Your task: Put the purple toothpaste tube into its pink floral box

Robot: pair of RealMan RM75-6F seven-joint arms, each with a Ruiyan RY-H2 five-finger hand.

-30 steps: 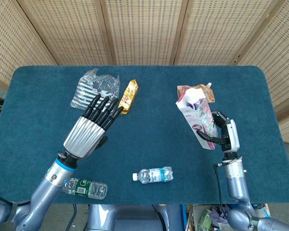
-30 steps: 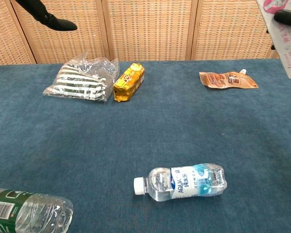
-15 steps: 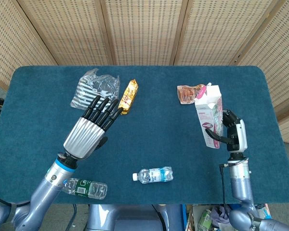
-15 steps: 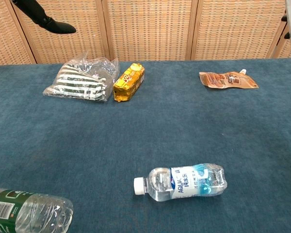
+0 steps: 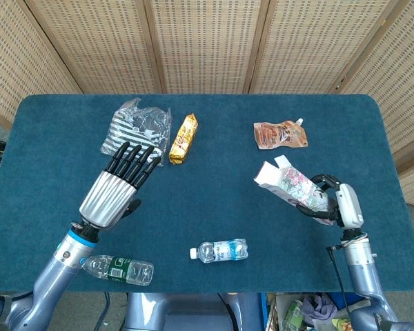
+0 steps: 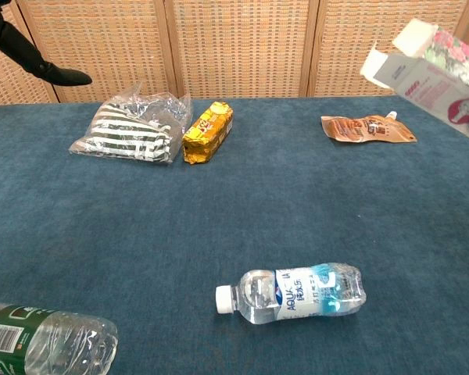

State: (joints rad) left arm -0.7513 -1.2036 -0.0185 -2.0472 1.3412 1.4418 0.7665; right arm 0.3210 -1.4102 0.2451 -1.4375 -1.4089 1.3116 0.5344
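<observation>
Fingers (image 5: 316, 181) of right hand (image 5: 338, 203) wrapped round pink floral box (image 5: 293, 185), tilted, open flaps up-left; left hand (image 5: 117, 189) spread.

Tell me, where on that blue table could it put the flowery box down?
The widest bare cloth lies mid-table, between the gold snack pack, the brown spout pouch and the clear water bottle. The back left corner is crowded by the striped bag. The right robot hand holds the pink floral box aloft.

Pink floral box (image 5: 294, 185); blue table (image 5: 214, 186); black-and-white striped bag (image 5: 134, 129); yellow packet (image 5: 183, 137).
</observation>
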